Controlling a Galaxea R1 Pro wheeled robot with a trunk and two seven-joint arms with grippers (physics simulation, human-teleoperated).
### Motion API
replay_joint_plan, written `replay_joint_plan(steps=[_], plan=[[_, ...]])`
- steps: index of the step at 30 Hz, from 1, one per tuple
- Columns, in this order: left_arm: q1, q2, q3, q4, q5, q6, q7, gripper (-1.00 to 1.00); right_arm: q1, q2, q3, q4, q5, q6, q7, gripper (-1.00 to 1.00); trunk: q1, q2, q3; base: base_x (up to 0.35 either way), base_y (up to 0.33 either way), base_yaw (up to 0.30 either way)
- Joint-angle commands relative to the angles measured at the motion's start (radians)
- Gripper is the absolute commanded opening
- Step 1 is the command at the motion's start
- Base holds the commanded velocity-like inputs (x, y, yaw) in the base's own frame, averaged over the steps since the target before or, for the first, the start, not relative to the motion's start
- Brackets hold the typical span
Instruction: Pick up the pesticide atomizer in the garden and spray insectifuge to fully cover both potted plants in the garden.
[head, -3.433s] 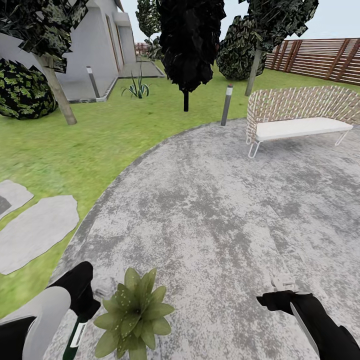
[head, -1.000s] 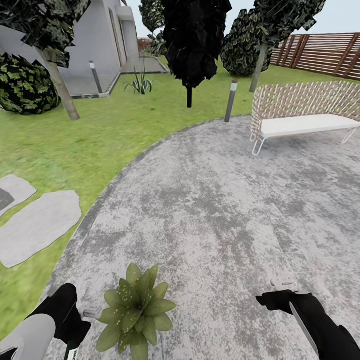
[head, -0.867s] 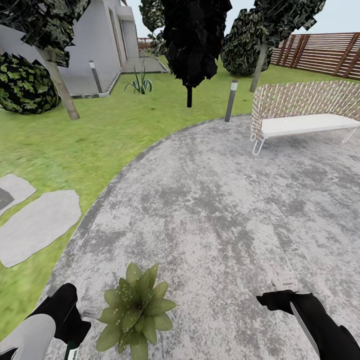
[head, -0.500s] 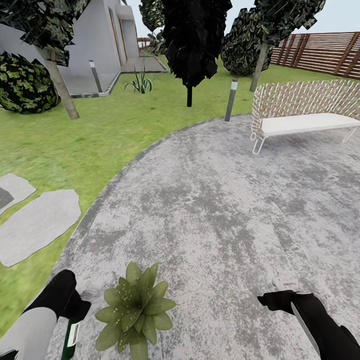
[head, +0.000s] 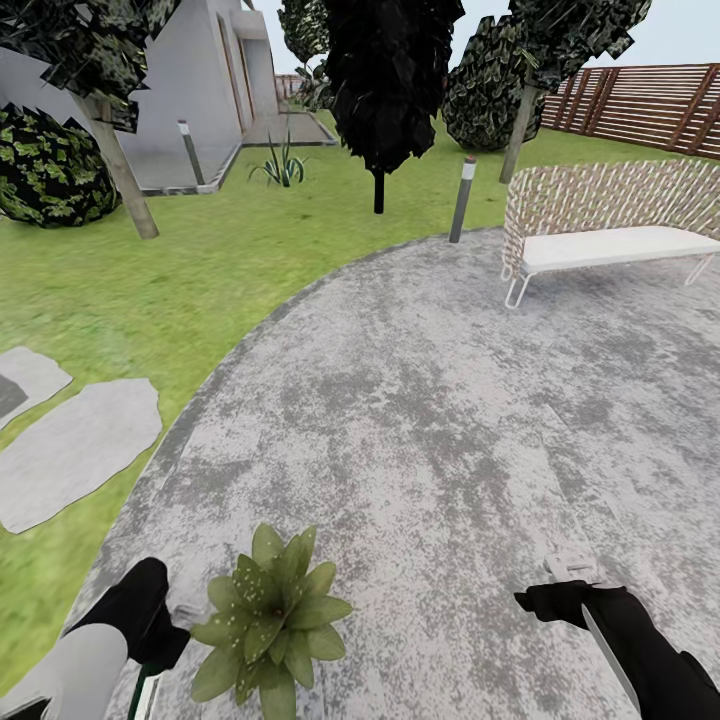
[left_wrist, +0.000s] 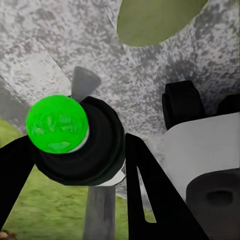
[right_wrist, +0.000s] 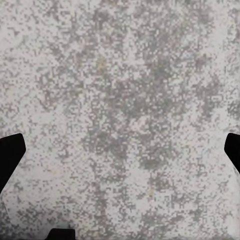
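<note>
From the head camera, the left gripper (head: 150, 625) sits just beside the potted plant (head: 270, 625), on the side toward the lawn (head: 200, 270). It is clamped on the spray bottle (head: 140, 690). A bit of the dark green bottle with its white label pokes out below the black gripper, so the bottle's long side runs back toward the robot. The plant is a low star of pointy green leaves with pale dots. It stands on the rough grey gravel patio (head: 450, 400), near the patio's edge. The left arm is the near one to the plant. The right gripper (head: 568, 570) is well apart from the plant, out over bare gravel.

From the left wrist camera, the bottle (left_wrist: 75, 140) looks round and dark, with a bright green round end facing the camera. The black fingers (left_wrist: 145, 185) hug it on both sides. A smooth green leaf (left_wrist: 155, 20) lies just past the bottle, so I think the spray only needs to point that way.

From the right wrist camera, the black fingertips (right_wrist: 10, 150) are spread wide apart with nothing between them, above speckled grey gravel (right_wrist: 120, 110).
</note>
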Motion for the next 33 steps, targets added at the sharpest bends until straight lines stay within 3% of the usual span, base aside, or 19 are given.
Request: replay_joint_plan(steps=[1,9,12,18,33], plan=[[0.000,0.000,0.007,0.000,-0.009,0.001,-0.005,-1.00,0.000,0.000,-0.002,-0.001,0.005,0.005,0.007,1.00,0.000,0.000,-0.001,0.000,0.000,0.000],[0.039,0.012,0.008,0.053,-0.007,-0.043,-0.001,-1.00,0.000,0.001,-0.001,-0.001,0.005,0.005,0.007,1.00,0.000,0.000,-0.001,0.000,0.000,0.000],[0.039,0.011,0.009,0.057,-0.004,-0.045,0.034,-1.00,0.000,0.002,0.000,-0.001,0.005,0.005,0.007,1.00,0.000,0.000,-0.001,0.000,0.000,0.000],[0.038,-0.020,0.007,-0.042,-0.003,-0.041,0.108,-1.00,0.000,0.002,0.000,-0.001,0.005,0.005,0.007,1.00,0.000,0.000,-0.001,0.000,0.000,0.000],[0.027,-0.032,0.006,-0.127,-0.003,-0.037,0.111,-1.00,0.000,0.002,0.000,-0.001,0.005,0.005,0.006,1.00,0.000,0.000,-0.001,0.000,0.000,0.000]])
